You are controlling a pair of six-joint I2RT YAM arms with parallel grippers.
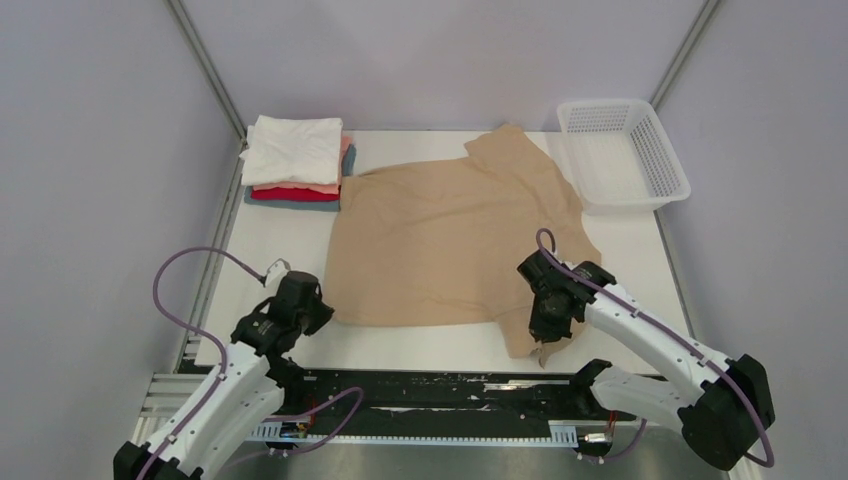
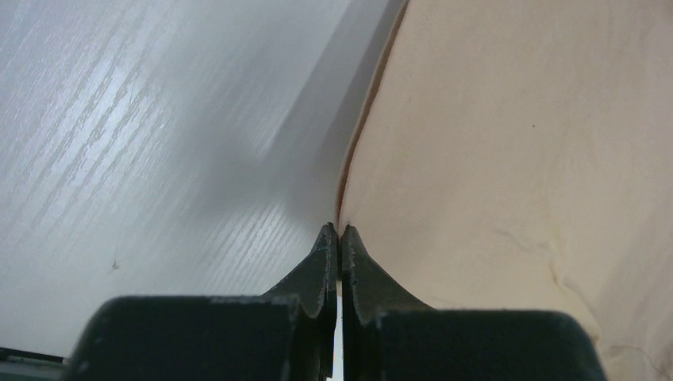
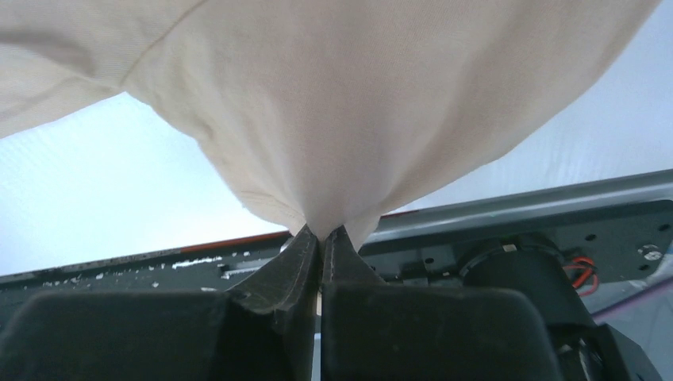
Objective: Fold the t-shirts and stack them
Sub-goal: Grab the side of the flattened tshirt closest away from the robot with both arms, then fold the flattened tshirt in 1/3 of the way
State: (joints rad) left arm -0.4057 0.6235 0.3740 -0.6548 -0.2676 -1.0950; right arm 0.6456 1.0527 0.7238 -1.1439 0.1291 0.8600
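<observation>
With left gripper and right gripper we are pinching near corners of the tan t-shirt (limp, light, sagging).

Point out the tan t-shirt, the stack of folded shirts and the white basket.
tan t-shirt (image 1: 450,235), top view, middle of its body.
stack of folded shirts (image 1: 295,150), top view, white shirt on top.
white basket (image 1: 660,150), top view, right wall.

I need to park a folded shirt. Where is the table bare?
Widest: the table left of the tan shirt, between the folded stack and the left claw. Smaller: right of the shirt, nearer than the white basket. A thin strip runs along the near hem. Crowded: the far edge, and the near right corner at the right claw.
</observation>
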